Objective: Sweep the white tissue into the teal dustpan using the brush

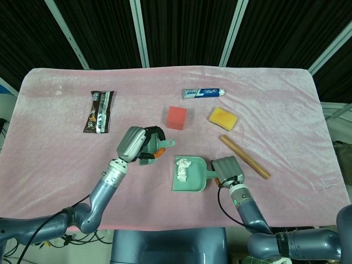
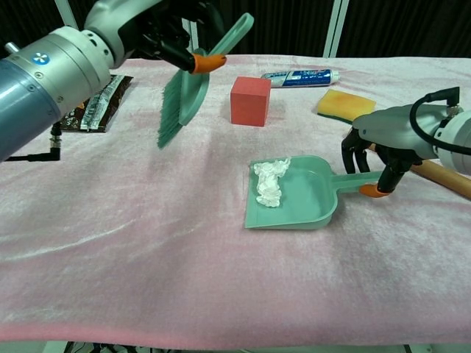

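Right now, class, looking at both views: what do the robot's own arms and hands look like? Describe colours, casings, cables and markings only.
Both arms are glossy blue-grey tubes with silver-grey wrist segments. The left hand has a silver-grey back shell over black fingers; the right hand has the same shell and dark fingers. The left wrist bears a small blue-and-white round mark in the chest view. Black cables run beside each forearm, one looping over the right wrist.

A soft, matt pink cloth [image 2: 147,243] with a faint nap covers the table, bearing a smooth teal plastic dustpan [image 2: 309,202] with crumpled white tissue paper [image 2: 268,184], a glossy foil snack wrapper [image 1: 99,111], a porous yellow sponge [image 1: 223,118] and a smooth wooden stick [image 1: 247,158].
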Available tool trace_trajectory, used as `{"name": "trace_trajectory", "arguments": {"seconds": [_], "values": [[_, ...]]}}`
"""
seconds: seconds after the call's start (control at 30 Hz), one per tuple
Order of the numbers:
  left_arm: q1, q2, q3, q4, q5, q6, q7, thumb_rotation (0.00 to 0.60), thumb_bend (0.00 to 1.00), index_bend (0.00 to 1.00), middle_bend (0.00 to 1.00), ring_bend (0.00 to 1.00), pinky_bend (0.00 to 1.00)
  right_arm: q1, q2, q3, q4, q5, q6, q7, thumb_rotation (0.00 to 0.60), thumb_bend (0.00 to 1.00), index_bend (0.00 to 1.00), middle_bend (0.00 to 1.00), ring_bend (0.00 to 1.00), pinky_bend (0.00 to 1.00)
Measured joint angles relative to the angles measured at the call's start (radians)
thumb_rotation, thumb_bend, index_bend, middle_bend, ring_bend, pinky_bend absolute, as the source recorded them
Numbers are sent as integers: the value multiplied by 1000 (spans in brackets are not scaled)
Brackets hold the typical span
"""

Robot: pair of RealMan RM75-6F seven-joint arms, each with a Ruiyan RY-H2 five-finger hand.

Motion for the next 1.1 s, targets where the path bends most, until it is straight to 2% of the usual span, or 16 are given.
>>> {"name": "trace_trajectory", "arguments": {"seconds": [0.17,0.37,0.77,0.87,0.97,1.03,1.1], "values": [[27,41,9,-11,-9,14,-5,600,362,552,610,898,1000,-11,-12,-6,8,-18,10,6,600,413,598,550,681,763],[48,62,20,-18,-14,28,-10,600,361,552,609,898,1000,-21,-18,-12,14,-28,22,4,600,290,512,481,661,763],[63,77,16,-19,-23,47,-12,600,361,551,608,898,1000,-30,-15,-18,1,3,53,-43,600,205,414,389,638,764],[69,83,19,-23,-22,53,-12,600,361,550,607,898,1000,-34,-17,-20,-4,6,60,-49,600,181,337,328,611,764],[75,92,22,-31,-22,57,-10,600,361,550,606,898,1000,-36,-16,-23,-8,8,69,-61,600,152,188,217,564,763],[80,100,25,-38,-22,59,-4,600,360,550,606,898,1000,-37,-14,-25,-12,9,79,-73,600,141,74,118,500,759],[86,111,33,-47,-20,60,5,600,359,550,606,898,1000,-38,-12,-29,-16,8,92,-86,600,132,10,31,420,717]]}}
